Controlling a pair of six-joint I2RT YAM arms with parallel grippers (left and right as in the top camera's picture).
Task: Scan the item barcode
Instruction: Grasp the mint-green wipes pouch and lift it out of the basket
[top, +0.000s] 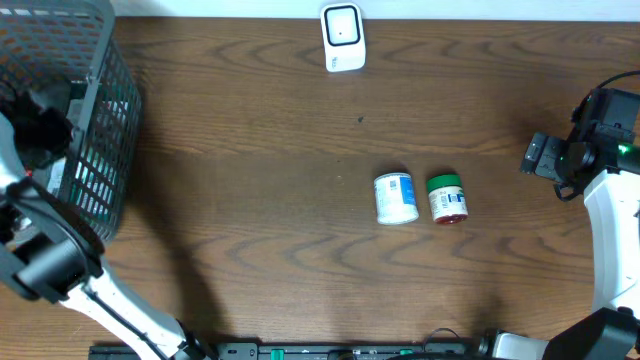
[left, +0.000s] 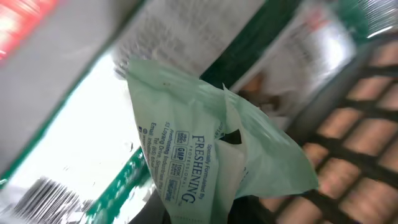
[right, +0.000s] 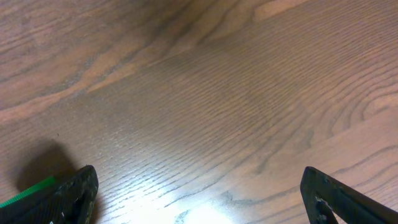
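Note:
My left gripper (top: 40, 128) reaches down into the dark mesh basket (top: 105, 90) at the table's left edge. In the left wrist view a pale green packet (left: 211, 149) printed "FRESHENING" runs down to the bottom edge, where the left jaws are shut on it. It is crumpled and stands above other packages. The white scanner (top: 342, 38) stands at the far edge of the table. My right gripper (top: 535, 156) hovers over bare wood at the right with its fingers (right: 74, 193) wide apart and nothing between them.
A white jar with a blue label (top: 396, 198) and a green-lidded jar (top: 446, 198) lie side by side mid-table. Inside the basket a white and green package with a barcode (left: 50, 196) lies under the packet, and the basket's mesh wall (left: 354, 155) is close on the right.

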